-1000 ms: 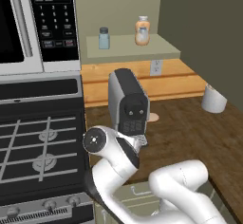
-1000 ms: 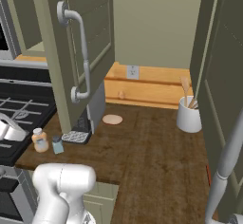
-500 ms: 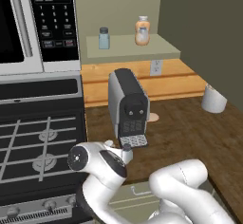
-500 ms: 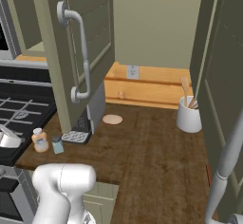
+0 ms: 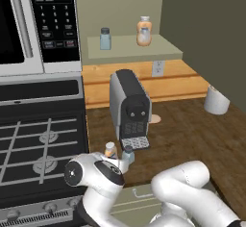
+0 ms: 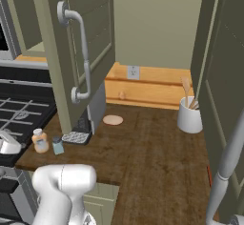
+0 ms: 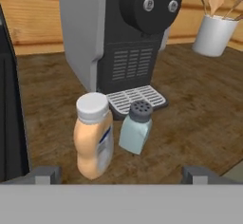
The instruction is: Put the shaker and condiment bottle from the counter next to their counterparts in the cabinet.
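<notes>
On the dark wood counter [image 7: 204, 118], just in front of the coffee machine's drip tray, the orange-tan condiment bottle [image 7: 93, 137] with its white cap stands on the left. The pale-blue shaker [image 7: 135, 128] with its dark cap stands beside it on the right. My gripper [image 7: 121, 174] is open, low and a short way before them, with nothing between its fingers. From the base the pair shows as bottle [image 5: 110, 150] and shaker [image 5: 128, 154], and again as bottle [image 6: 40, 140] and shaker [image 6: 58, 145]. Their counterparts, a shaker [image 5: 105, 38] and a bottle [image 5: 143, 31], stand on the cabinet shelf [image 5: 158, 50].
The grey-black coffee machine [image 5: 129, 108] stands right behind the pair. The stove [image 5: 38, 149] lies to the left, with the microwave [image 5: 33, 24] above it. An open cabinet door [image 6: 81, 52] hangs over the counter. A white utensil holder [image 6: 189, 115] and a round tan disc [image 6: 113, 119] sit further right.
The arm's wrist has sunk down and to the left, bringing the hand low at the counter's front edge. The bottle and shaker have not moved.
</notes>
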